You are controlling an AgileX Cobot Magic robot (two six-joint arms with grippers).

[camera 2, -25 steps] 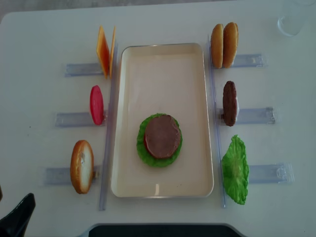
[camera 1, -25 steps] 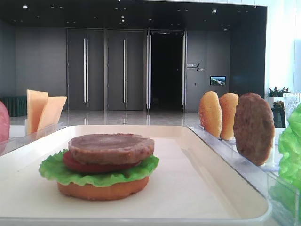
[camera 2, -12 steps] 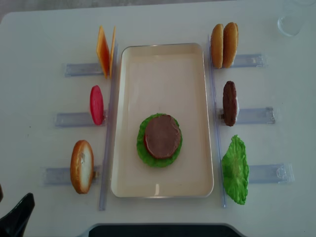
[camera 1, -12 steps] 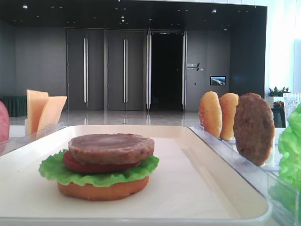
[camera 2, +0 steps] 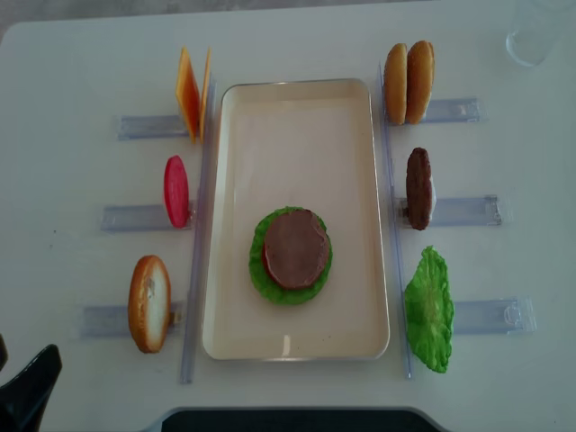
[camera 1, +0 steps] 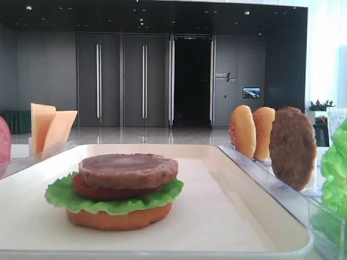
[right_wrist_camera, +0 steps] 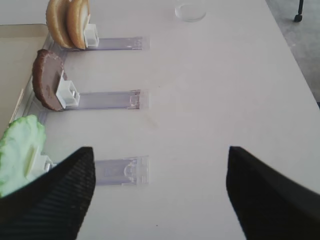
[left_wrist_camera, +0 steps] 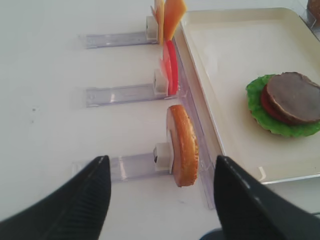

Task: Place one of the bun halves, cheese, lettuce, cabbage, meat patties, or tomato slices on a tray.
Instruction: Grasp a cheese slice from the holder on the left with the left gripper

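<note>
A dark lobby with tall doors is seen behind a white table in the low front view. A cream tray (camera 1: 260,179) holds a stack: bun half, lettuce, tomato slice, meat patty (camera 1: 128,170) on top. Cheese (camera 1: 50,127) stands on edge at far left.

In the right wrist view, the right gripper (right_wrist_camera: 160,192) hangs with jaws spread wide and nothing between them, over bare table beside the racks.

In the left wrist view, the left gripper (left_wrist_camera: 161,192) is likewise parted and empty. The cheese (left_wrist_camera: 170,14) lies straight ahead, beyond a bun half (left_wrist_camera: 183,145) and a tomato slice (left_wrist_camera: 170,67).

From overhead, the cheese (camera 2: 192,92) is shown as two thin pale orange squares standing upright just left of the tray, edges running toward the left arm, judged the nearer one.
</note>
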